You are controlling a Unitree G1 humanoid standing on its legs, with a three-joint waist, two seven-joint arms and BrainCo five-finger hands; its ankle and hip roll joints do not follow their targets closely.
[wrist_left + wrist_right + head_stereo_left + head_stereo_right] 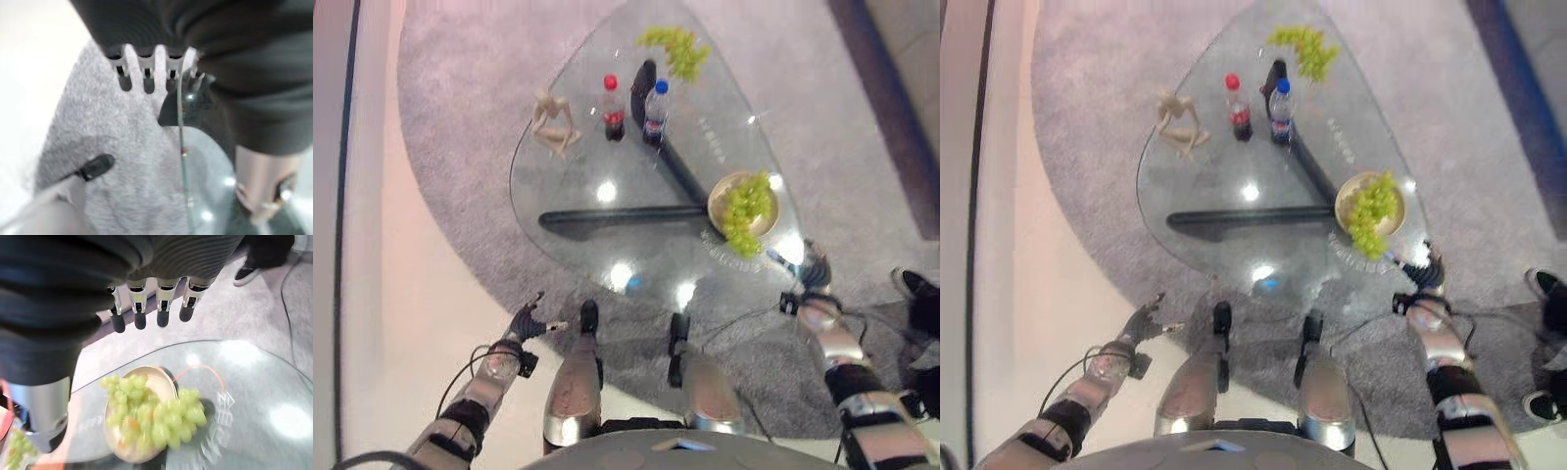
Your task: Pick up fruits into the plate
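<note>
- Left eye view: glass desk (pixel 607 225), rounded-triangular, on dark legs, standing on a grey rug (pixel 460 166) over a pale floor (pixel 372 294). Near the robot's right edge sits a tan plate (pixel 719 196) carrying one bunch of green grapes (pixel 746 211), which spills over the rim. A second grape bunch (pixel 677 49) lies on the glass at the far end, well apart from the plate. Between them stand a red-capped bottle (pixel 613 108) and a blue-capped bottle (pixel 655 111), side by side; a small wooden figure (pixel 554 122) sits to their left.
- Right eye view: left hand (pixel 1143 320) hangs low beside the desk, over the rug's edge, holding nothing. Right hand (pixel 1423 272) sits at the desk's near edge just beside the plate. A person's shoe (pixel 1545 284) shows at the far right on the rug.
- Left wrist view: left hand's fingers (pixel 146 73) extended and relaxed, nothing in them; rug and desk rim beyond.
- Right wrist view: right hand's fingers (pixel 161 308) straight and released above the plate, grapes lying in it, nothing grasped.
- Progress, as judged: one bunch is plated; the far bunch remains to be fetched, so the task looks roughly half done. It calls for a long reach past the bottles.
</note>
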